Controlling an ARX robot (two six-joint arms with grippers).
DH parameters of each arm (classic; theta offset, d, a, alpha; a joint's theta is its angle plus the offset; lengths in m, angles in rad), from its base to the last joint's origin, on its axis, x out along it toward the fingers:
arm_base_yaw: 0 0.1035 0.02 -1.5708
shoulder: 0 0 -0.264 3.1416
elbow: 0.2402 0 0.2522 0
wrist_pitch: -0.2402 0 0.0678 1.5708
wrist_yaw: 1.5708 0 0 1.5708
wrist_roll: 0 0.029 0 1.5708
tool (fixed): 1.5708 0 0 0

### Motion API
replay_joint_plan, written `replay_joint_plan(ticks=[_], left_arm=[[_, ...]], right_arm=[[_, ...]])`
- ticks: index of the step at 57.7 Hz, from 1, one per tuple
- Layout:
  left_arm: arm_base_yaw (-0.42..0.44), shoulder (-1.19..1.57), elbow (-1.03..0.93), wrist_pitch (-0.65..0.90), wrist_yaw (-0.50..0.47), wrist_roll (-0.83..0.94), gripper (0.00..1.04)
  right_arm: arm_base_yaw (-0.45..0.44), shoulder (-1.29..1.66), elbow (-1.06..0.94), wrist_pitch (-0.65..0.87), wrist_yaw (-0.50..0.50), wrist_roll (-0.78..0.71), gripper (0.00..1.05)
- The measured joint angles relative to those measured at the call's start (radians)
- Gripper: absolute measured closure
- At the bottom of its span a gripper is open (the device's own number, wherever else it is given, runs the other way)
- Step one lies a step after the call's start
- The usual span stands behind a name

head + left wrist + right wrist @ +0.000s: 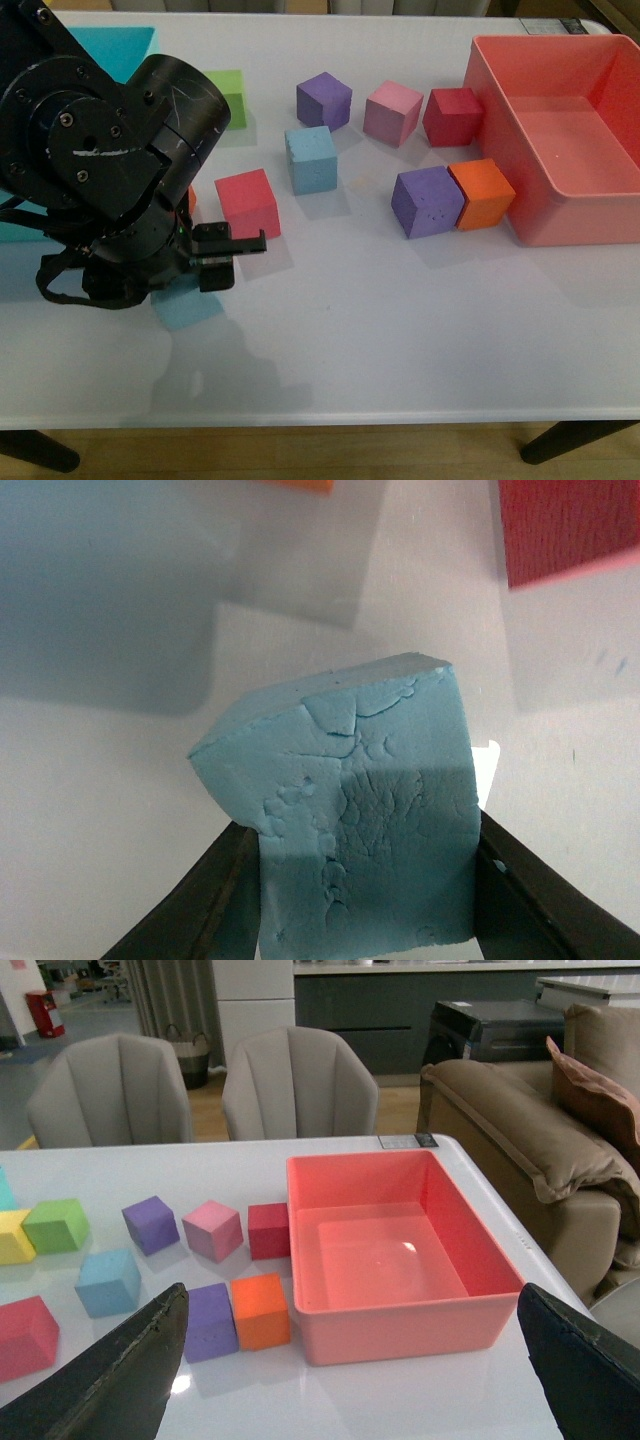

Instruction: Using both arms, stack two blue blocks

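Closest to the front camera sat the bulky black left arm (100, 170), filling the back and middle left of the white table (400, 330). The left gripper (370, 900) pinched one blue block (360, 800), a black finger pressed against each of two opposite faces. In the front view this block showed as a sky-blue patch just below the arm. Whether it touched the table could not be told. The other blue block (311, 158) stood alone near the middle of the table, beside a red cube (247, 203) and well apart from the held one. Behind it lay a purple cube (324, 101), a pink cube (393, 113) and a dark red cube (453, 116), with a green cube (228, 98) further left, near the turquoise bin (115, 50). A second purple cube (427, 202) touched an orange cube (484, 194), which sat against the wall of the coral bin (560, 230). The right gripper (352, 1295) did not appear in the front view. In its wrist view its fingers were spread wide with nothing between them.
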Motion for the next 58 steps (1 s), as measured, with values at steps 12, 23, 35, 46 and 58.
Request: replay_joint_plan(ticks=[12,23,35,46,58], left_arm=[[-0.034,-0.149,-0.067,-0.034,0.031,0.036,0.63],[-0.047,-0.283,-0.018,-0.098,0.026,0.094,0.64],[-0.083,-0.27,0.153,-0.17,0.002,0.188,0.64],[-0.115,-0.174,0.333,-0.222,0.0,0.267,0.64],[-0.117,-0.033,0.506,-0.277,-0.022,0.345,0.65]], right_arm=[[0.0,0.0,0.0,0.0,0.0,0.0,0.09],[0.0,0.0,0.0,0.0,0.0,0.0,0.09],[0.0,0.0,0.0,0.0,0.0,0.0,0.09],[0.0,0.0,0.0,0.0,0.0,0.0,0.09],[0.0,0.0,0.0,0.0,0.0,0.0,0.09]])
